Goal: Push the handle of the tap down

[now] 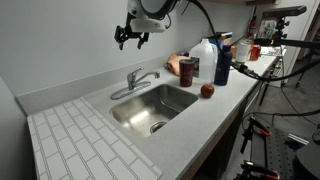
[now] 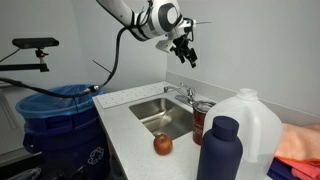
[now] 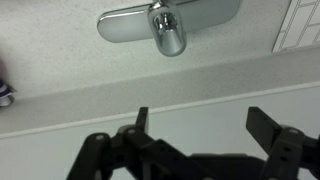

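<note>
The chrome tap (image 1: 134,80) stands behind the steel sink (image 1: 170,105), and shows in both exterior views (image 2: 184,97). Its short handle (image 1: 151,73) is raised at a slant. The wrist view looks down on the tap (image 3: 122,25), with the handle (image 3: 168,37) pointing up toward the camera. My gripper (image 1: 131,38) hangs in the air well above the tap, also seen in an exterior view (image 2: 187,55). Its fingers (image 3: 203,125) are spread apart and hold nothing. It touches nothing.
Beside the sink stand a red apple (image 1: 207,90), a dark blue bottle (image 1: 222,62), a white jug (image 1: 205,52) and a dark red tumbler (image 1: 187,68). A tiled drainboard (image 1: 80,140) lies at the sink's other side. A blue bin (image 2: 60,110) stands by the counter's front edge.
</note>
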